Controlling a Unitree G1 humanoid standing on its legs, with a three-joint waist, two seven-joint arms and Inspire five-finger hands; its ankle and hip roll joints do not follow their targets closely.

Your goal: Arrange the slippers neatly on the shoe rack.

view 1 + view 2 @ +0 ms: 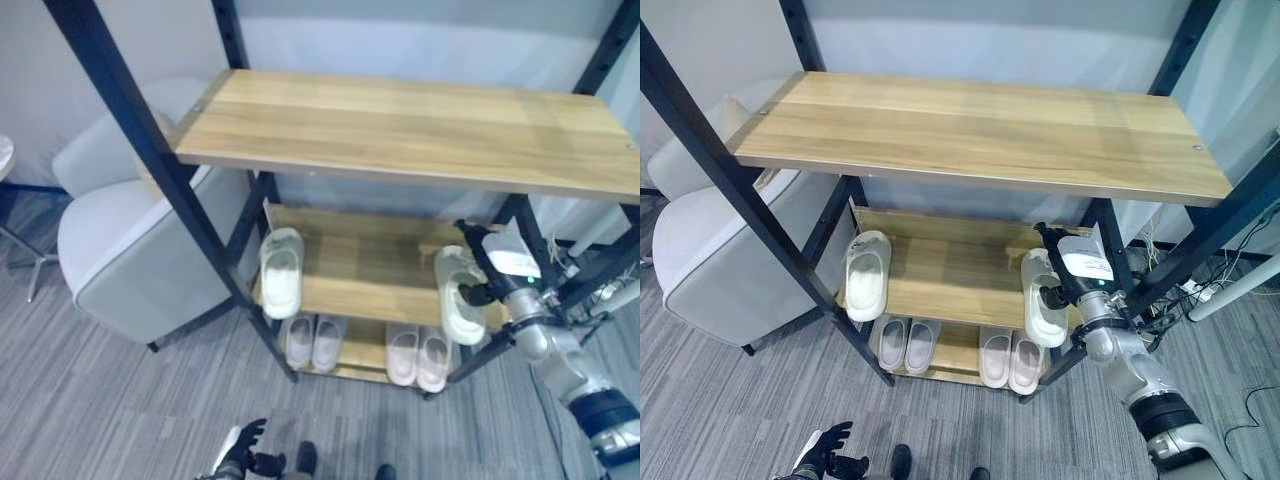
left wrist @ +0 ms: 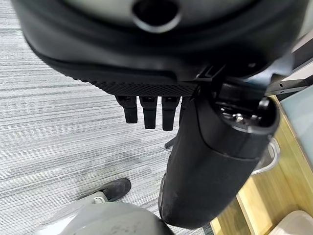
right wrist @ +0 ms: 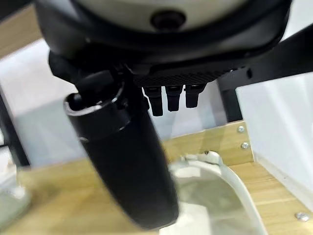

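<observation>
A three-tier wooden shoe rack (image 1: pixel 400 125) holds six pale slippers, with no legible writing. Two pairs (image 1: pixel 955 352) sit on the bottom shelf. On the middle shelf, one slipper (image 1: pixel 281 271) lies left; the right hand (image 1: pixel 1072 283) is open at another slipper (image 1: pixel 1040 298) at the right end. The left hand (image 1: pixel 825 455) hangs open near the floor.

Office or test room staged as a home entryway: grey striped carpet (image 1: pixel 90 400), pale partition wall (image 1: pixel 400 45), padded grey armchair (image 1: pixel 130 240) at left, black-framed wooden shoe rack (image 1: pixel 400 125) holding slippers (image 1: pixel 281 272).
</observation>
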